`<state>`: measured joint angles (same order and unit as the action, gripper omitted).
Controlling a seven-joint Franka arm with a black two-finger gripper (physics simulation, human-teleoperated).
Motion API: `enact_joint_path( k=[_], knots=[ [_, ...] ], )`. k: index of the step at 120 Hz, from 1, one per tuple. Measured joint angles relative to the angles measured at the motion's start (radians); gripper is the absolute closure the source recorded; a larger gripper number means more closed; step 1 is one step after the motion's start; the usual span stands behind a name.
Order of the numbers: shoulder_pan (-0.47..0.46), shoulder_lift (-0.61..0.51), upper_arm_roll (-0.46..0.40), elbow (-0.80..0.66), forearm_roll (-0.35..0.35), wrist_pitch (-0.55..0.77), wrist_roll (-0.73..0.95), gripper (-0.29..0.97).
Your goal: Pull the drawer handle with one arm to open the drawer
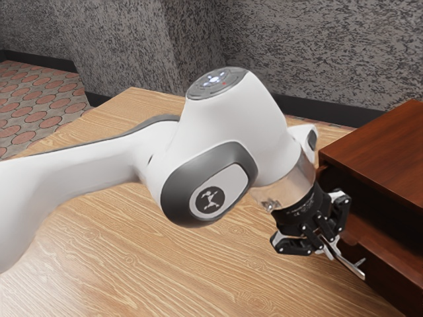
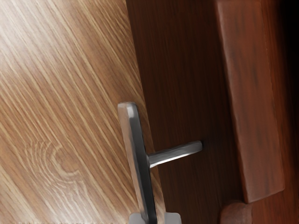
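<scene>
- Floor of reddish oval tiles [image 1: 33, 99] lies at the exterior view's far left, beyond the tabletop's edge, with a speckled grey wall [image 1: 344, 46] rising behind it.
- Your white arm [image 1: 99, 175] comes in from the exterior view's left, low over the pale wood-grain tabletop [image 1: 132, 271], and reaches toward the exterior view's right.
- Its big joint with the grey side cap sits near the middle of that view, small lights on its top.
- Your black pincer [image 1: 325, 246] hangs at the arm's end, tipped down toward the tabletop and right at the drawer handle [image 1: 353, 263]. The handle's metal bar pokes out past it toward the exterior view's right.
- You cannot tell from these pictures whether the pincer is spread or pinching the bar.
- In the wrist view you see the handle [image 2: 138, 158] as a flat grey bar just under the hand. A round post [image 2: 180, 153] joins it to the dark drawer front [image 2: 187, 70], and the tabletop [image 2: 56, 93] shows on the bar's other side.
- A dark red-brown cabinet [image 1: 386, 148] stands on the tabletop at the exterior view's right edge, with the handle low on its near face.
- You cannot tell how far the drawer stands out.
</scene>
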<state>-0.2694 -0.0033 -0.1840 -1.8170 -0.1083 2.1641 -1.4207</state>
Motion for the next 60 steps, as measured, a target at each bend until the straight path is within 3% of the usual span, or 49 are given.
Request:
enact_joint_path(
  k=[60],
  knots=[
    [-0.006, -0.073, 0.006, -0.092, -0.019, 0.025, -0.004, 0.79]
  ],
)
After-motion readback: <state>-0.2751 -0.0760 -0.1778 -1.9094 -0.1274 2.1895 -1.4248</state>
